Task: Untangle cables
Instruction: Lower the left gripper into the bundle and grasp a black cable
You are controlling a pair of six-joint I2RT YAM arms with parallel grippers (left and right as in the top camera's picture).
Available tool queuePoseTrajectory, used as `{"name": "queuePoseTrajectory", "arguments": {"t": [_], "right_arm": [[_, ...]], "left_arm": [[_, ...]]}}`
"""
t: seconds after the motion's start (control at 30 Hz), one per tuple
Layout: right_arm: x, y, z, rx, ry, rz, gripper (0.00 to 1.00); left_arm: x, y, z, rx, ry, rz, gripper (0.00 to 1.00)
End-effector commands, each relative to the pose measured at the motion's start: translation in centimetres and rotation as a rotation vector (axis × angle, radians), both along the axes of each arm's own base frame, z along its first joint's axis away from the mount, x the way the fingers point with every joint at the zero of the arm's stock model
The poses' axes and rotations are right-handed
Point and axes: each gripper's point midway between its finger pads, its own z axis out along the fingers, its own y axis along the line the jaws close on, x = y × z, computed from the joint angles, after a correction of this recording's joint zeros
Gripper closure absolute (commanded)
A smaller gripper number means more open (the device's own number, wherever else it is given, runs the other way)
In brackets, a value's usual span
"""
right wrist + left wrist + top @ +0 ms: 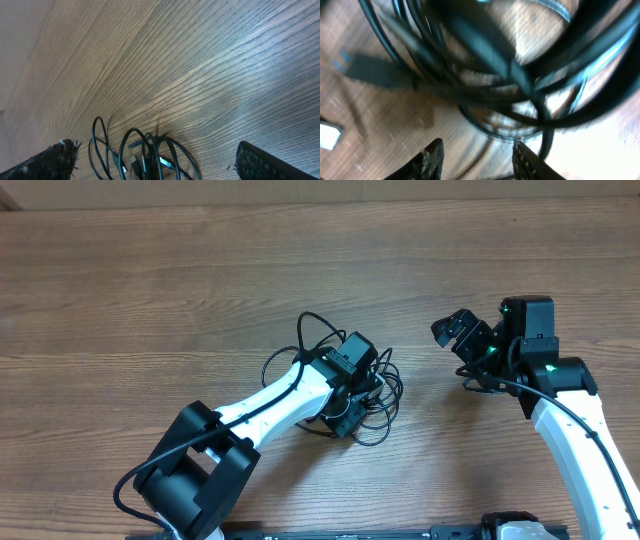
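Looking down, we see the cables [144,152], thin glossy black cords in tangled loops, lying on the surface [150,280] of matte, streaky wood-grain. The left end effector [477,160] sits over the tangle, rough-textured fingers [432,159] partly apart, clamping nothing visible. The right end effector [455,332] gapes wide, empty, nearby.

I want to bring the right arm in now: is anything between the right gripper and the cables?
Nothing visible. Only bare table lies between the open right gripper and the cables. The left gripper sits over the tangle itself, so the two arms would meet there.
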Motion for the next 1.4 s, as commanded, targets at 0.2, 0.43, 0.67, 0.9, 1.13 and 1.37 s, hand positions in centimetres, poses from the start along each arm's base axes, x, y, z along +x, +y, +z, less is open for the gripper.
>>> {"name": "queuePoseTrajectory", "arguments": {"t": [0.2,0.43,0.67,0.9,1.13,1.37], "right_arm": [[0.4,-0.1,0.9,-0.006,-0.030,0.002,0.00],[0.4,-0.1,0.9,-0.006,-0.030,0.002,0.00],[0.4,-0.1,0.9,-0.006,-0.030,0.002,0.00],[0.4,-0.1,0.9,-0.006,-0.030,0.002,0.00],[0.4,-0.1,0.9,-0.006,-0.030,0.002,0.00],[0.4,-0.1,0.9,-0.006,-0.030,0.002,0.00]], "left_arm": [[-2.7,1.7,1.6,0.043,0.169,-0.079,0.30],[-1.7,0.1,5.2,-0.074,0.223,-0.041,0.25],[-2.8,-2.0,2.6,-0.082,0.198,-0.071,0.34],[-2.2,1.6,-0.2,0.148,0.086,-0.049,0.36],[-2.1,1.9,-0.8,0.155,0.069,-0.052,0.40],[-4.2,1.2,-0.7,0.093,0.161,-0.158,0.36]]}}
